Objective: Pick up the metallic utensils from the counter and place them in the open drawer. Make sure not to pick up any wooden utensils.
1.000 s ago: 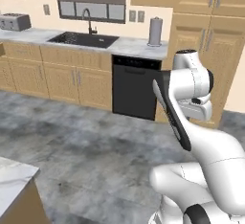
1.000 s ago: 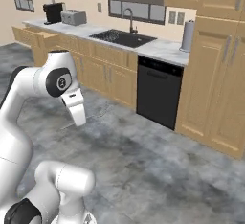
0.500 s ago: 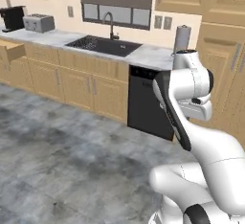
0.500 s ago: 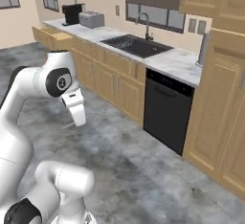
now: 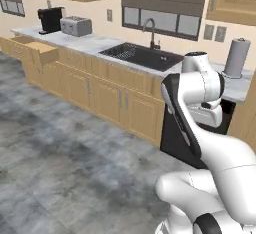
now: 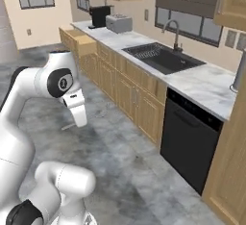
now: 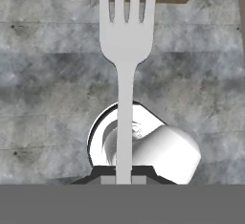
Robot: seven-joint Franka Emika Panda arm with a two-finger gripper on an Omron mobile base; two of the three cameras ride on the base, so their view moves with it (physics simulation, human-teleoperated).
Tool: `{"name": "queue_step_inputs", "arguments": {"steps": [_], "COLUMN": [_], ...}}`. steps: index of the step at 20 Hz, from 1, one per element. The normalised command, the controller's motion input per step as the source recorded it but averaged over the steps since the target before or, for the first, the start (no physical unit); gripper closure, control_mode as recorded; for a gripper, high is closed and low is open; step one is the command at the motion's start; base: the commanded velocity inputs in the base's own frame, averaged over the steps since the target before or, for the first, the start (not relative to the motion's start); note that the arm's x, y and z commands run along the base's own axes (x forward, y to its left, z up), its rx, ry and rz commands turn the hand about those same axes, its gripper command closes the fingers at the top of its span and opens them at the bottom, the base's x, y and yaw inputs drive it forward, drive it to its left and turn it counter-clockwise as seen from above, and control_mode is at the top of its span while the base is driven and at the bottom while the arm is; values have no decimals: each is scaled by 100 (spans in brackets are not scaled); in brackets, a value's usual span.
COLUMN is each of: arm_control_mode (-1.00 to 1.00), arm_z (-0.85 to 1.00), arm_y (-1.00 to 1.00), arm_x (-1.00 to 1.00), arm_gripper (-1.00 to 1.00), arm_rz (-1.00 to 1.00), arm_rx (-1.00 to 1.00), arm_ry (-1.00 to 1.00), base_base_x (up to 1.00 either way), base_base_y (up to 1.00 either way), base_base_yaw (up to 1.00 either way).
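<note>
The silver fork (image 7: 125, 41) stood clamped between the fingers (image 7: 108, 179), its handle running straight up the hand view from the closed tips and its tines reaching the top edge. Behind it lay grey stone-patterned floor (image 7: 52, 74), with a strip of tan wood and the black dishwasher front along the top of that view.

From the base views, the white arm (image 5: 192, 103) was folded up over the middle of the kitchen floor, well away from the cabinets. In the right base view a thin silvery sliver (image 6: 68, 126) poked out just below the arm's lowered hand, though it was too small to tell for sure what it was.

The open drawer (image 5: 44, 53) jutted out of the tan cabinet run at the far left end of the long marbled counter (image 5: 95, 43), its pale front panel facing the room; in the right base view the same drawer (image 6: 85, 44) showed beyond the arm's shoulder. On the counter above it sat a black coffee machine (image 5: 50, 19) and, just beside that, a silver toaster (image 5: 76, 26). Further along were a dark sink (image 5: 142, 56) with a curved tap (image 5: 149, 30), then a black dishwasher front (image 6: 190, 140) under the counter, and a roll of paper towel (image 5: 235, 58) standing upright near the right end.
</note>
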Motion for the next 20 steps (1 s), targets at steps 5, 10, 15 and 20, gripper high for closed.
{"name": "queue_step_inputs", "arguments": {"steps": [5, 10, 15, 20], "arm_control_mode": [100, 100, 100, 100], "arm_z": [0, 0, 0, 0], "arm_y": [0, 0, 0, 0], "arm_x": [0, 0, 0, 0], "arm_gripper": [100, 100, 100, 100], "arm_rz": [0, 0, 0, 0], "arm_rx": [0, 0, 0, 0], "arm_ry": [0, 0, 0, 0], "base_base_x": [100, 100, 100, 100], "base_base_y": [0, 0, 0, 0], "base_base_yaw": [42, 42, 40, 37]}}
